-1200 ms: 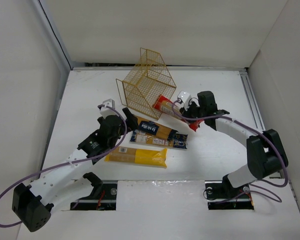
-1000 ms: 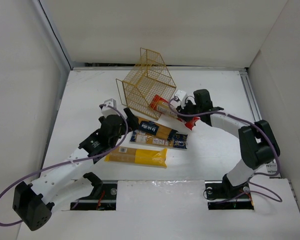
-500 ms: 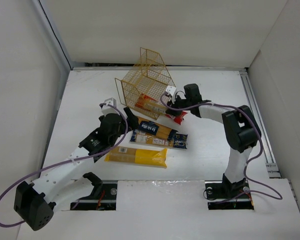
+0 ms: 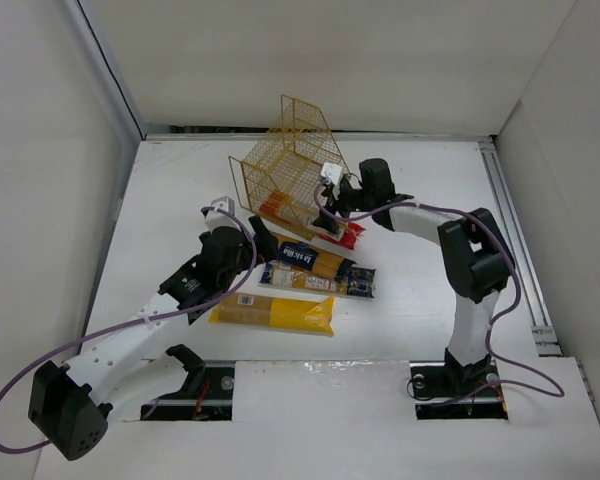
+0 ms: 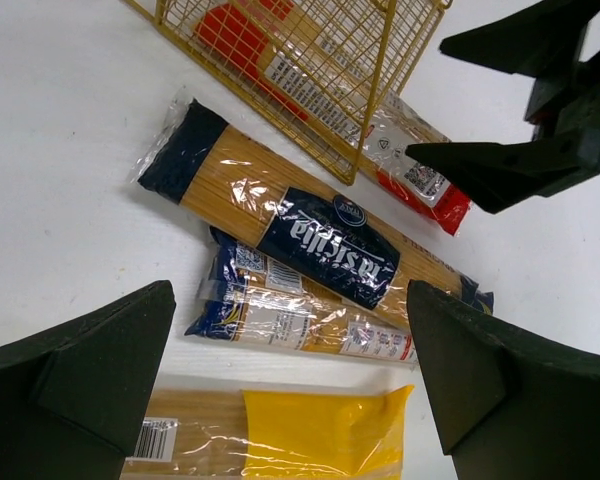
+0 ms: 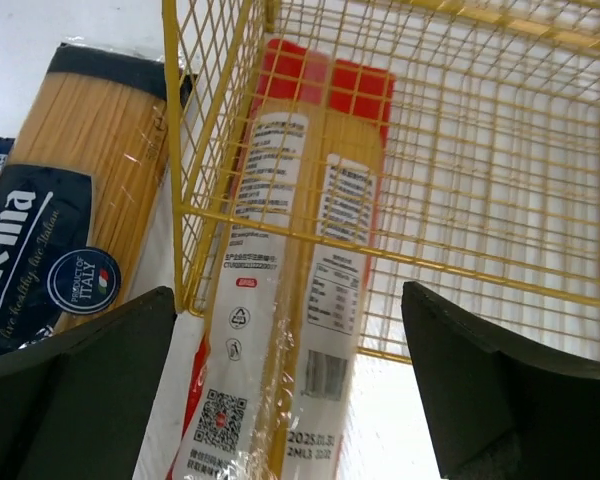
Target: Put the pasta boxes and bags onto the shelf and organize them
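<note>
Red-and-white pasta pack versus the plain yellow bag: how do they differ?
The red-and-white pack lies partway inside the shelf, one end sticking out; the yellow bag lies on the bare table, outside it. The pack runs diagonally in the top view; the bag runs nearly level. Both are long, narrow and flat.

white table, gold wire shelf, four pasta packs

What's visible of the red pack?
The red pack is long and flat: clear film, red ends, white label with barcode and QR code, pale spaghetti showing through. Its far part lies inside the lower tier of the rack, near end sticking out. The open right tool straddles that end, not gripping it.
</note>
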Robot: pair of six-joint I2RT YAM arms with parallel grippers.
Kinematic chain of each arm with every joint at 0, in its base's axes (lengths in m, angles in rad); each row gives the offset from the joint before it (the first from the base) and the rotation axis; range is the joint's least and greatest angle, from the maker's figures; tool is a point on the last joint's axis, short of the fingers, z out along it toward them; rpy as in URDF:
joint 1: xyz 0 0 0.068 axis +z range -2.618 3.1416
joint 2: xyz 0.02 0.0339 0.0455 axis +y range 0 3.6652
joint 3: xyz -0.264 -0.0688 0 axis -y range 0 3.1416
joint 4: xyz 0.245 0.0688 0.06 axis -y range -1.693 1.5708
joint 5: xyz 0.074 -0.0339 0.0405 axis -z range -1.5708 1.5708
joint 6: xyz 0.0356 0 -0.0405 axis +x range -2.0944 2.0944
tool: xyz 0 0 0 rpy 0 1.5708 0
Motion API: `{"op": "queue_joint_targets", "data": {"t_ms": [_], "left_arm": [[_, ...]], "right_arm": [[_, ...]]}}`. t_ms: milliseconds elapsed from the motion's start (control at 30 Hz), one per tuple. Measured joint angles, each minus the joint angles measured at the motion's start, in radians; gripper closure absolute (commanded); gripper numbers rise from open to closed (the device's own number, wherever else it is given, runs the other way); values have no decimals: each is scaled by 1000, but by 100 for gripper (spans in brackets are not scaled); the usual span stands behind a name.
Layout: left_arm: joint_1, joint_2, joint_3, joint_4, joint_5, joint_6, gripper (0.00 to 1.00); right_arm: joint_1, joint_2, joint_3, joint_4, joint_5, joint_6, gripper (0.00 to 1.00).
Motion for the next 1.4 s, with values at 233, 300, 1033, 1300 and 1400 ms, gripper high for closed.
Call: {"op": "queue_joint_targets", "data": {"t_ms": [233,300,1033,1300,1400], "left_arm": [[0,-10,0,-41,10,-39,0],[0,-18,-6,-53,12,-67,0],[0,-171,-127,-163,37,-211,0],[0,-171,-128,-171,23,-213,0],[0,-171,-128,-171,23,-213,0]], "right_arm": [[17,-254,-141,-84,100,-90,1],[45,-330,-148,-145,127,-140,1],[284,-132,-37,-486,405,-231,3],[265,-98,-38,-478,323,-196,13],[254,-90,-38,-468,303,-184,13]]}}
